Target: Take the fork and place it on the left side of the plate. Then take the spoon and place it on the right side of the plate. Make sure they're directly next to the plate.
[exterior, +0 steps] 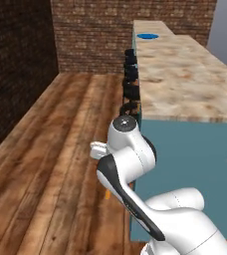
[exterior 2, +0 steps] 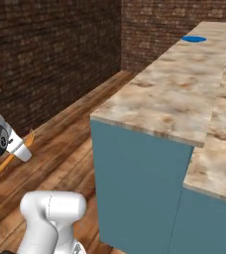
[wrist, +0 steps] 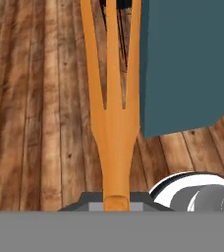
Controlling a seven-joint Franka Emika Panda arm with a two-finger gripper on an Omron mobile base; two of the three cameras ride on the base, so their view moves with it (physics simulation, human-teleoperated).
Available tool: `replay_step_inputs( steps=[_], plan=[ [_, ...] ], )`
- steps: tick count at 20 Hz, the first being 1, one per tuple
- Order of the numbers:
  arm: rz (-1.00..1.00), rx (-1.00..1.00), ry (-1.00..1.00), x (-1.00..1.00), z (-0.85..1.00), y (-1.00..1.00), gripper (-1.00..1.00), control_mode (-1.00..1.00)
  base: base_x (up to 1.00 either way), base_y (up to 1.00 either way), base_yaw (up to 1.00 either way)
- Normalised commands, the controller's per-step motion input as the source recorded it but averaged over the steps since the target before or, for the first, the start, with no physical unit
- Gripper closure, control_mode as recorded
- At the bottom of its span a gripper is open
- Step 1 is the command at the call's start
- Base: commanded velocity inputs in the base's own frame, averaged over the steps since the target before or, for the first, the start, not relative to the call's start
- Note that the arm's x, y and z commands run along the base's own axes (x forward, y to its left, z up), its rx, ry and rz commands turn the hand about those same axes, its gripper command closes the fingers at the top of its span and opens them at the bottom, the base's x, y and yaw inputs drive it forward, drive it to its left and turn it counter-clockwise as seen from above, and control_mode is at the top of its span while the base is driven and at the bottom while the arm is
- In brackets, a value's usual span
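My gripper (wrist: 116, 203) is clamped on the fork (wrist: 113, 118): in the hand view the orange handle rises from between my fingertips at the bottom, and the tines fan out toward the top, where their tips are cut off by the edge. The fingertips themselves show plainly as dark grey pads on both sides of the handle. In the right base view the fork (exterior 2: 8, 159) shows as a slanted orange stick beside my wrist, tines up near the white link, handle end low over the floor (exterior 2: 60, 134); the middle of it is covered by my hand. In the left base view my arm hides nearly all of it, leaving a small orange bit (exterior: 107, 194) below my forearm. Under the fork lies wooden plank floor (wrist: 40, 113), and just beside it stands the teal side of the cabinet (wrist: 187, 64). The marbled surface (exterior: 185, 74) stretches away above that cabinet. The plate (exterior: 147, 36) sits at the far end of the surface, well apart from me, a small blue disc (exterior 2: 194, 38) seen flat and thin. A row of dark stools (exterior: 131, 79) lines the cabinet's side, blurred together.
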Motion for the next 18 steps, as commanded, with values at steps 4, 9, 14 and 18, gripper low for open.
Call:
replay_step_inputs(
  steps=[4,9,14,18],
  plan=[
    [0.0,0.0,0.0,0.0,0.0,0.0,1.0,1.0,0.5,1.0,-0.26],
    [0.0,0.0,0.0,0.0,0.0,0.0,1.0,1.0,0.46,1.0,-0.27],
    [0.0,0.0,0.0,0.0,0.0,0.0,1.0,1.0,0.87,1.0,-0.36],
    [0.0,0.0,0.0,0.0,0.0,0.0,1.0,1.0,1.0,1.0,-0.45]
  ],
)
